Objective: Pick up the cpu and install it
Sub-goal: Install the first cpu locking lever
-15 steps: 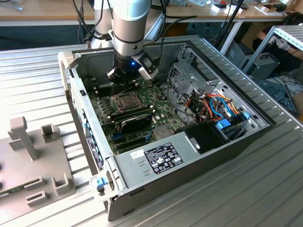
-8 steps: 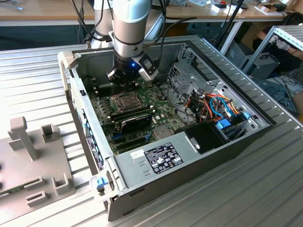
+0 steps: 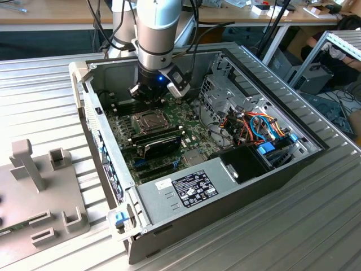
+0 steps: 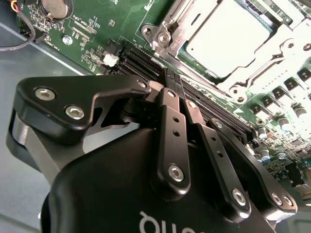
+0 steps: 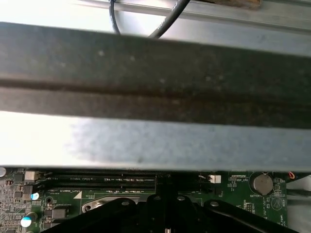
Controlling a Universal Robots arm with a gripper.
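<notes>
Second wrist view: the tool (image 4: 171, 76), fingers pressing together and holding nothing, is hovering over the memory slots (image 4: 146, 60) just beside the socket frame (image 4: 194, 73), where the cpu (image 4: 226, 39) is already sitting on the motherboard (image 4: 87, 29).

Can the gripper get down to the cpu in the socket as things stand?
Only to its top. The cpu lies face-up in its socket with the metal frame shut down over its edges. The gripper, fingers shut, hangs just beside the socket above the black memory slots.
</notes>
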